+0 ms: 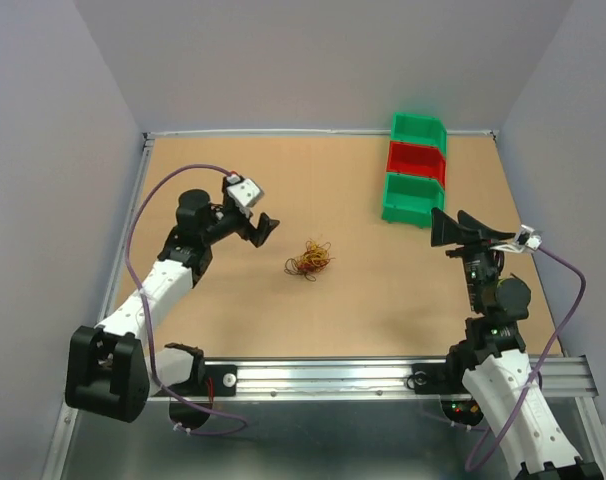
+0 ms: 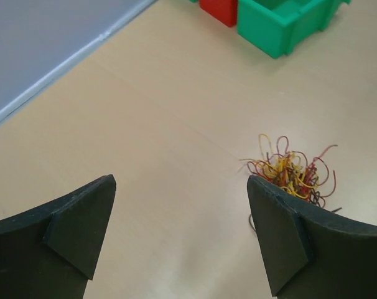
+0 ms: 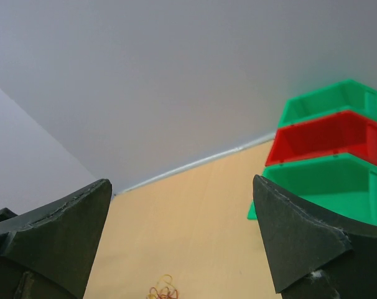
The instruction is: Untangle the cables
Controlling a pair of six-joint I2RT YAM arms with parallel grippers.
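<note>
Lying near the middle of the wooden table [image 1: 233,310], well apart from every edge: one small clump of cables [image 1: 310,260], with red, yellow and dark strands all curled up together. Lots of bare wood showing round the clump on the left, the right, the near side and the far side. Hanging just to the left of the clump and not touching it: the left gripper [image 1: 263,228], jaws spread wide, holding nothing. Raised over the right side of the table, close to the bins and well apart from the clump: the right gripper [image 1: 445,228], jaws spread wide too, holding nothing. Lined up in a touching row by the far right corner: the far green bin [image 1: 419,128], the red bin [image 1: 416,158] and the near green bin [image 1: 411,198]. Counting up: one clump, two grippers, three bins, two of them green and one red.
</note>
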